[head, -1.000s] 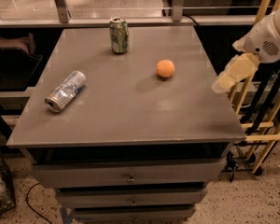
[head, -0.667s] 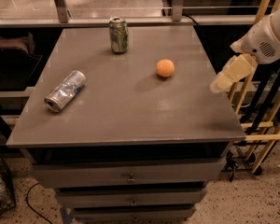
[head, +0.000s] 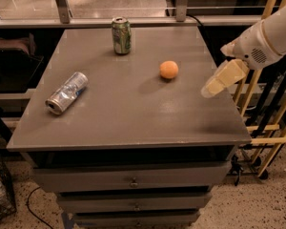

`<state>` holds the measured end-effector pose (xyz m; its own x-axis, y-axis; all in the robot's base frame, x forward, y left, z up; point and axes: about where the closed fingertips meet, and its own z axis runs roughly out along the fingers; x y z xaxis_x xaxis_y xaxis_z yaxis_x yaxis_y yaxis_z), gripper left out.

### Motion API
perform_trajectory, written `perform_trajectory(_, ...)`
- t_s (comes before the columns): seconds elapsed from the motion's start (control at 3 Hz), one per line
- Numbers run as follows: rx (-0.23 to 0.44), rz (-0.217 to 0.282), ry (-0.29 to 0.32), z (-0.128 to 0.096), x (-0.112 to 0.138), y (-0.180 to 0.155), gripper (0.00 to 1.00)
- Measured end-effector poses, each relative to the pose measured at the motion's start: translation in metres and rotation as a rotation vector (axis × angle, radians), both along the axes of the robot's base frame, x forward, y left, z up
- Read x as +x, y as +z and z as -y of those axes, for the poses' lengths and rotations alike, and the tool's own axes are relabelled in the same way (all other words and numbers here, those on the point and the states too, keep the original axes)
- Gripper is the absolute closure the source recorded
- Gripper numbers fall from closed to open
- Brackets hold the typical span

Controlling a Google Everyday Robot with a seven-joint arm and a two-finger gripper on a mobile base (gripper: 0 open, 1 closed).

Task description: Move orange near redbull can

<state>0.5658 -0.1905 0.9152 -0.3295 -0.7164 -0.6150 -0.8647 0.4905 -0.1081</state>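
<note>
The orange [head: 168, 69] sits on the grey tabletop [head: 128, 113], right of centre. The redbull can [head: 66, 93], silver with blue patches and dented, lies on its side near the table's left edge. My gripper [head: 215, 86] hangs over the table's right edge, to the right of the orange and a little nearer the front, apart from it. It holds nothing that I can see. The white arm reaches in from the upper right.
A green and white can [head: 121, 35] stands upright at the back of the table. Drawers [head: 131, 180] sit below the top. Wooden racks [head: 267, 128] stand close on the right. A glass partition runs behind the table.
The gripper has shifted slightly left, toward the table's right edge. The orange and both cans have not moved.
</note>
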Motion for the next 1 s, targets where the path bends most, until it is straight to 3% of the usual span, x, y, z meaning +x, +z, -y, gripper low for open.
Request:
perform_trajectory(0.33, 0.041, 0.040, 0.064, -0.038, 0.013, -0.006, 0.00)
perform_trajectory(0.67, 0.072, 0.079, 0.093, -0.070, 0.033, -0.015, 0.00)
perform_trajectory(1.0, 0.108, 0.099, 0.090, -0.087, 0.056, -0.022, 0.00)
